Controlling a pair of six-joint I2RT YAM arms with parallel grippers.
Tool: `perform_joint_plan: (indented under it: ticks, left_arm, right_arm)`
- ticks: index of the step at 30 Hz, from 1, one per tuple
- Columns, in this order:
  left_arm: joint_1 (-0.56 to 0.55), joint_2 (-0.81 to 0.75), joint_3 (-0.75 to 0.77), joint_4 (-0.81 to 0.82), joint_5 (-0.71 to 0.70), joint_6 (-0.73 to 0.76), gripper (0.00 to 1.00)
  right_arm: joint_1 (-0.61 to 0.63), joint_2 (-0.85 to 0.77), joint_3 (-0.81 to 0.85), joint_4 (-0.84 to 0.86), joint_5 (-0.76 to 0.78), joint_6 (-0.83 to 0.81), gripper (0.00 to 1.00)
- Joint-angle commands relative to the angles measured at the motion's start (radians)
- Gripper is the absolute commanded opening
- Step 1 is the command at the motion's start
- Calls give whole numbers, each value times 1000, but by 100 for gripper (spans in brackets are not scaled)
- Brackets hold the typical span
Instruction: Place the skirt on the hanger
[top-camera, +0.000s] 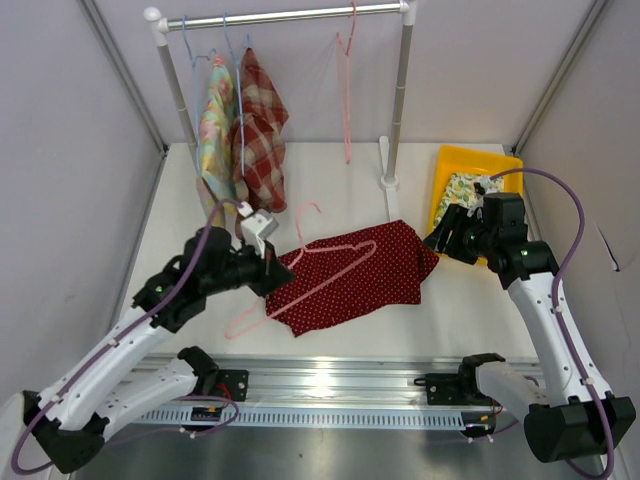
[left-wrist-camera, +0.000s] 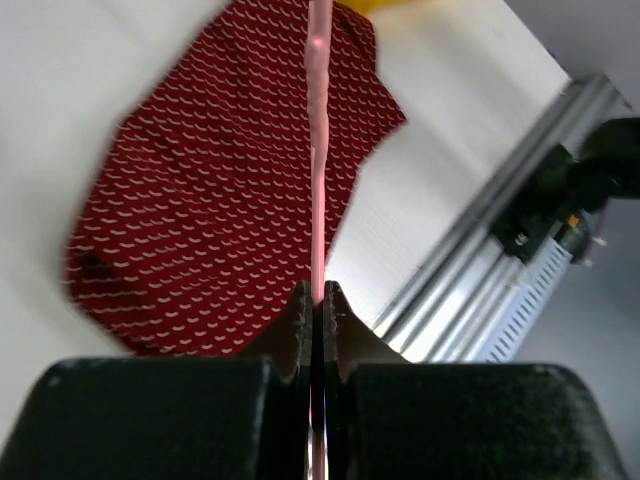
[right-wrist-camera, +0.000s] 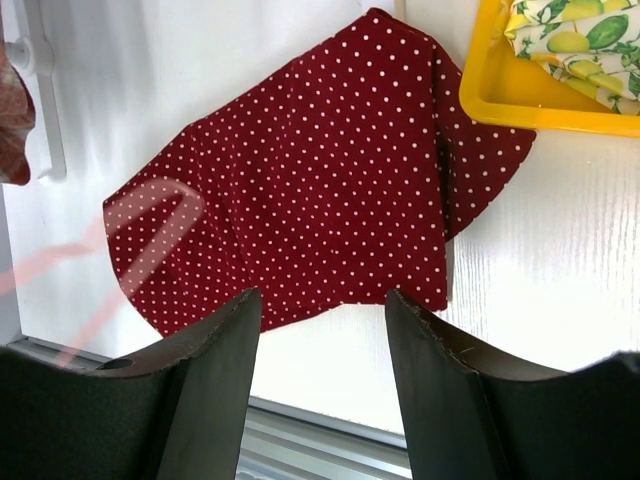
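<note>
Hanger-to-skirt alignment step: left claw (left-wrist-camera: 320, 292) pinched tight on pink hanger (top-camera: 318, 272) held over red polka-dot skirt (top-camera: 375, 268), which lies flat on surface (top-camera: 470, 300) just left of yellow tray (top-camera: 478, 153); right claw (right-wrist-camera: 322, 300) wide, empty, probably grabs skirt edge next.

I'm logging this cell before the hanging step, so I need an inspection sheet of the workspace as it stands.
Surface: white table, no spills seen.
Job's things: red dotted skirt lies flat on the table; pink hanger is held above it.
Clutter: yellow tray holding a lemon-print cloth; two garments and a spare hanger on the rack.
Grippers: left gripper shut on the pink hanger; right gripper open, holding nothing.
Cables: a purple cable loops off each arm, not touching the skirt.
Surroundings: pale walls; metal rail at the near edge.
</note>
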Motion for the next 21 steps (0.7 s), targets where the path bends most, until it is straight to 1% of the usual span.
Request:
perform_joint_plan:
  ticks: [1, 2, 5, 7, 8, 10, 12, 13, 15, 16, 17, 19, 21]
  left_arm:
    - [-59, -8, -93, 228, 129, -124, 0]
    - [-97, 1, -134, 308, 135, -156, 0]
    - [-168, 76, -202, 450, 151, -182, 0]
    - [-183, 153, -228, 556, 184, -202, 0]
    - [-201, 176, -238, 578, 180, -212, 0]
    - [-209, 248, -260, 678, 180, -215, 0]
    - [-211, 296, -277, 732, 181, -225, 0]
    - [-211, 346, -287, 790, 181, -227, 0]
    - [-211, 395, -309, 858, 184, -239, 0]
    - [-211, 438, -312, 928, 186, -245, 0]
    - [-211, 455, -329, 961, 181, -248, 0]
    - [-211, 487, -346, 1041, 164, -252, 0]
    - [-211, 544, -343, 1070, 166, -252, 0]
  right_arm:
    - [28, -33, 0, -18, 32, -14, 58]
    - [38, -34, -2, -21, 47, -14, 58]
    - [68, -42, -31, -18, 76, -1, 58]
    - [78, -44, -55, -10, 84, 12, 58]
    - [87, -47, -80, -5, 84, 17, 57]
    - [94, -54, -104, 8, 96, 32, 56]
    - [102, -67, -135, 18, 101, 44, 55]
    - [108, -70, -144, 25, 104, 51, 54]
    - [133, -73, -176, 36, 121, 66, 53]
    - [142, -73, -189, 45, 144, 75, 52]
    - [162, -76, -222, 56, 153, 92, 50]
    - [177, -82, -261, 88, 177, 109, 49]
    - [187, -85, -317, 108, 179, 124, 48]
